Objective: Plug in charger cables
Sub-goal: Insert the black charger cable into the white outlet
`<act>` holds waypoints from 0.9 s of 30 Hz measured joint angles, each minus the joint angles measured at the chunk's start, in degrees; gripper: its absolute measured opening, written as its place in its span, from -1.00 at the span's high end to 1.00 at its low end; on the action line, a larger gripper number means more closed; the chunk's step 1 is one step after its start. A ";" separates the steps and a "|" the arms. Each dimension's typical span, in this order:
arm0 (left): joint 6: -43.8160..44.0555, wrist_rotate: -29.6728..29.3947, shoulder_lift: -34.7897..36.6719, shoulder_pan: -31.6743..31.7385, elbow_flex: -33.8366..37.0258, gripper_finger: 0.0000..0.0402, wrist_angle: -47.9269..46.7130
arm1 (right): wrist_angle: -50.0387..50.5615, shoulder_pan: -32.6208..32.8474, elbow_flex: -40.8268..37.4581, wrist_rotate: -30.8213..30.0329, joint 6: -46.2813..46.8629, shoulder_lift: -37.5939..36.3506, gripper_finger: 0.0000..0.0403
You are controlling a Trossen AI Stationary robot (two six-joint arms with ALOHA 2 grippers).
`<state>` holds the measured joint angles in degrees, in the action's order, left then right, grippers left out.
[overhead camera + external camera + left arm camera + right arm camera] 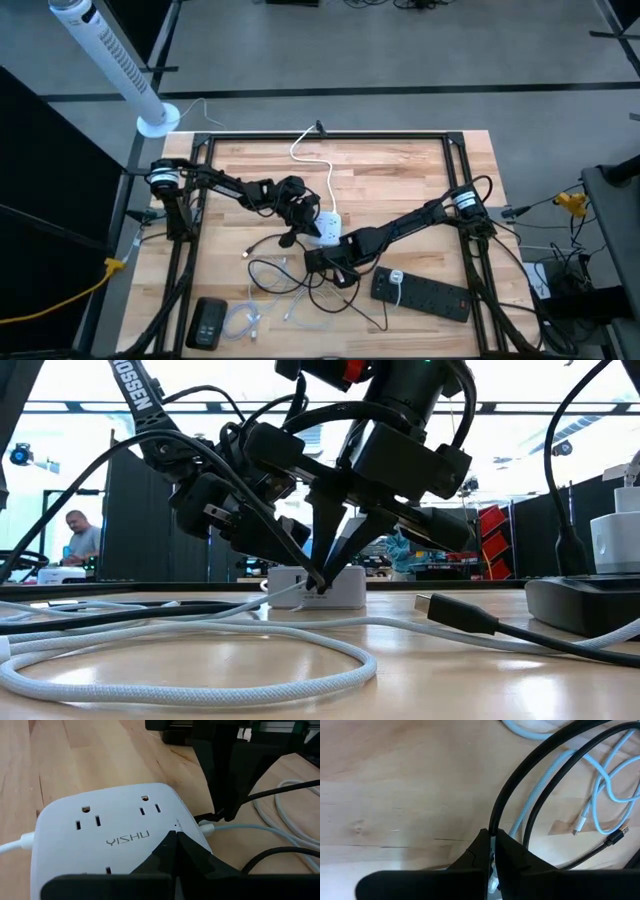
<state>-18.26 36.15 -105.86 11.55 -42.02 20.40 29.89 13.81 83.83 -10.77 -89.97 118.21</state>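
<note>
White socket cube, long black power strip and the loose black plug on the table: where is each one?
White socket cube (100,837): left wrist view, its top face beside the outlets.
Black power strip (430,294): high view, middle of its body.
Loose black plug (455,612): low view, its housing.

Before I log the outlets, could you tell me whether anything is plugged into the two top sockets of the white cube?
No, both top sockets of the white cube show bare slots.

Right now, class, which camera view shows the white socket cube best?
The left wrist view: the white socket cube fills it, outlets and lettering plain. The high view shows it small between both arms; the low view shows it far off behind the jaws; the right wrist view misses it.
</note>
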 joint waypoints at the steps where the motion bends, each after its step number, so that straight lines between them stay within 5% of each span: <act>1: -0.22 0.14 0.03 0.00 -0.01 1.00 -0.40 | 0.08 -0.05 0.00 -0.29 -0.10 0.00 1.00; 9: -0.54 0.86 0.07 0.00 -0.02 1.00 -1.12 | 0.55 -0.19 -0.09 -2.60 -6.51 0.00 1.00; 27: -0.25 1.69 2.82 0.08 0.16 1.00 -5.15 | 1.45 0.77 -0.11 -5.65 -5.65 -0.19 0.94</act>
<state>-18.50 37.84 -103.05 11.63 -41.86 15.25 31.33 14.58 83.72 -16.42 -95.63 118.02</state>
